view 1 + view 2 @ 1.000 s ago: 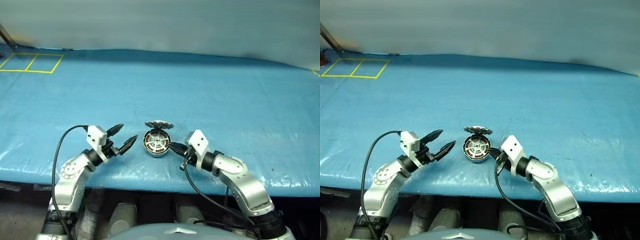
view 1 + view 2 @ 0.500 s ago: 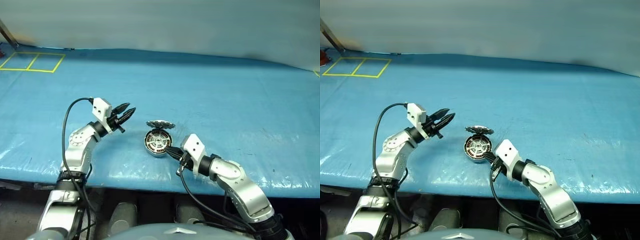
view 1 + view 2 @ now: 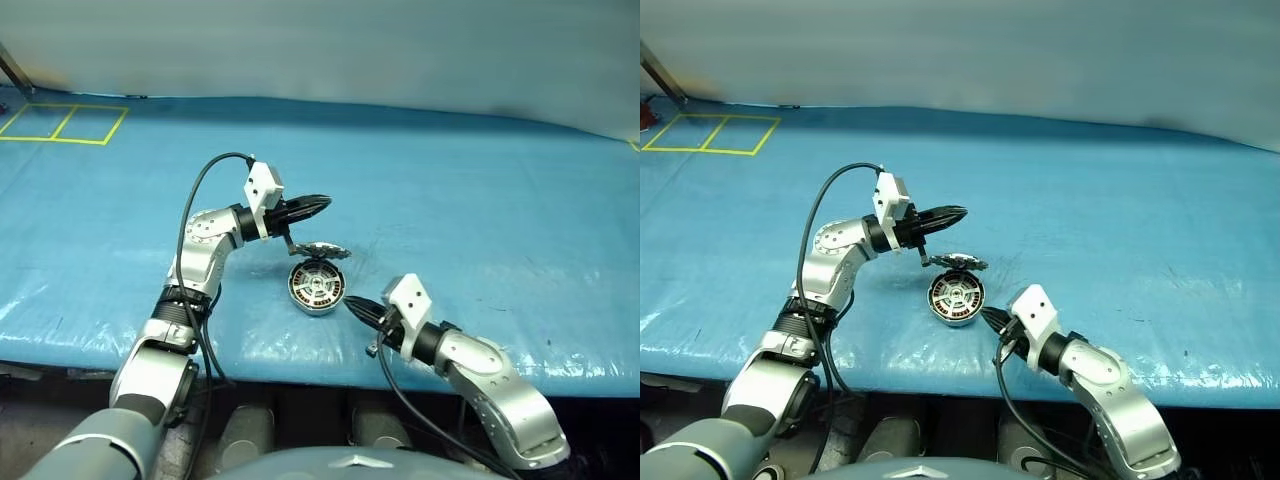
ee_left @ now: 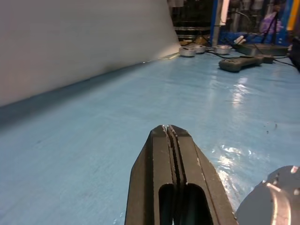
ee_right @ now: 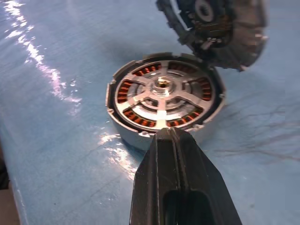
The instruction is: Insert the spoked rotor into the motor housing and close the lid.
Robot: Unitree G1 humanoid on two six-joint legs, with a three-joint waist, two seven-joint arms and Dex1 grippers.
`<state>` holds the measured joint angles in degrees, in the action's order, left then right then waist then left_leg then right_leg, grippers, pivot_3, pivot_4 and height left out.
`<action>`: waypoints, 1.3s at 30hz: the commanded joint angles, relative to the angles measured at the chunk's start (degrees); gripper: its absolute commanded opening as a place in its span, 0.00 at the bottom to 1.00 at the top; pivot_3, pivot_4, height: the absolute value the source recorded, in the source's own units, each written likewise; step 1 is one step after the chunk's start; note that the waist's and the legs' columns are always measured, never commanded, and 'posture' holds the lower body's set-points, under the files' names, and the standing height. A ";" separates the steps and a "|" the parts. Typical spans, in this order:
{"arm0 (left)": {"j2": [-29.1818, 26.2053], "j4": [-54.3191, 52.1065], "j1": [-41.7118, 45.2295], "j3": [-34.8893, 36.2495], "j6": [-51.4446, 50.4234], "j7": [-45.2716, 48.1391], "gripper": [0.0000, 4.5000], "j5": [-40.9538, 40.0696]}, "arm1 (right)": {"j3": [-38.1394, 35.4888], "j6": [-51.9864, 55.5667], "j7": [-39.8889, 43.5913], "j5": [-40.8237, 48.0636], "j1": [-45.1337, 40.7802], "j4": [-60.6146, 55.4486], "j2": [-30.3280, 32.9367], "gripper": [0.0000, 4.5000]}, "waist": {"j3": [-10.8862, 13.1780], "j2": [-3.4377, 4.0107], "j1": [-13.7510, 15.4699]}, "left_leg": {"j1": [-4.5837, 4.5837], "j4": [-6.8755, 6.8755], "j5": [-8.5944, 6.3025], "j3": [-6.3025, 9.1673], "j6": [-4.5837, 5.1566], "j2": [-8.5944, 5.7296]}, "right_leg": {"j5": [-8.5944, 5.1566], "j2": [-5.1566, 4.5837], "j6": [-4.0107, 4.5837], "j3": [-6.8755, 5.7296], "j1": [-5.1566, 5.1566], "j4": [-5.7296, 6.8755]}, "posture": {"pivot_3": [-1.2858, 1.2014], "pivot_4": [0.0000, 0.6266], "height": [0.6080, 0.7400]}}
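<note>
Left hand [image 3: 322, 203] has swung up and across, now level just above the raised lid [image 3: 318, 249].

Rotor [image 5: 161, 96] sits seated in the motor housing [image 3: 316, 286] on the blue tabletop [image 3: 480, 200]; the lid stands open behind it, so closing likely comes next. Left fingers are pressed together and empty, and the right hand [image 3: 352, 304], also closed, is moving away, just off the housing's right side.

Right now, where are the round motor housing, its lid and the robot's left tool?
motor housing [image 5: 164, 93]: right wrist view, on its silver centre hub.
lid [image 3: 319, 250]: left eye view, on its raised plate.
left tool [image 3: 322, 203]: left eye view, at its shut fingertips.
</note>
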<state>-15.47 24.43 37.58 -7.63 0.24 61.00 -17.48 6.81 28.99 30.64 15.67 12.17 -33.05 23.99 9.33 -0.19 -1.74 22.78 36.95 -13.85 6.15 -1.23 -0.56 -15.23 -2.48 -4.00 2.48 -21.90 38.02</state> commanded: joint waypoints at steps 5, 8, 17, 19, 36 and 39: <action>-1.51 -3.93 0.33 -5.32 2.15 8.85 0.01 2.61 | -7.28 -0.53 -1.22 3.54 11.15 -7.19 0.69 0.00 | 0.00 0.00 0.04 | 0.00 -0.01 0.00 0.00 0.01 0.00 | 0.00 0.00 0.00 0.00 0.00 0.00 | 0.52 0.24 1.00; -3.20 -7.07 -0.63 -7.17 1.55 13.05 0.01 2.29 | -7.92 -1.52 -2.27 3.48 14.46 -8.26 0.28 0.00 | 0.00 0.01 -0.33 | -0.02 0.01 0.00 -0.05 0.01 0.01 | 0.00 0.00 0.00 0.05 0.00 0.01 | 0.52 0.24 1.00; -4.31 -6.62 -0.97 -9.25 3.48 14.79 0.01 5.40 | -6.58 -2.26 -3.16 3.51 14.19 -10.06 -0.09 0.00 | 0.00 0.01 -0.15 | -0.08 0.10 0.01 -0.06 0.01 0.02 | -0.08 0.01 -0.29 0.07 0.08 0.03 | 0.52 0.24 1.00; -4.17 -5.86 -0.86 -9.04 3.51 14.48 0.01 5.67 | -6.12 -2.16 -3.12 3.27 14.00 -10.40 0.16 0.00 | 0.00 0.01 -0.15 | -0.08 0.10 0.01 -0.06 0.01 0.02 | -0.06 0.01 -0.26 0.07 0.08 0.03 | 0.52 0.24 1.00; -2.82 -13.04 -6.82 -8.01 -2.03 11.17 0.01 2.25 | -1.16 -1.70 -4.59 2.16 6.81 -8.09 -0.66 0.00 | -0.02 0.03 -0.02 | -0.12 0.11 0.01 -0.03 0.02 0.01 | 0.03 0.00 -0.14 0.07 0.11 0.04 | 0.52 0.24 1.00; -4.36 -17.43 -10.28 -10.49 -2.73 13.01 0.01 2.99 | -1.46 -1.81 -4.90 2.44 5.68 -7.64 -1.01 0.00 | -0.02 0.04 -0.12 | -0.12 0.09 0.01 -0.04 0.03 0.02 | 0.05 0.00 -0.08 0.08 0.11 0.04 | 0.52 0.24 1.00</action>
<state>-18.81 10.99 28.54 -16.61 -2.32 72.68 -14.14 5.88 27.99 26.09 17.99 18.62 -40.21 23.21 9.31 -0.15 -1.86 22.66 37.04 -13.85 6.11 -1.20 -0.54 -15.18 -2.47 -4.07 2.56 -21.81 38.06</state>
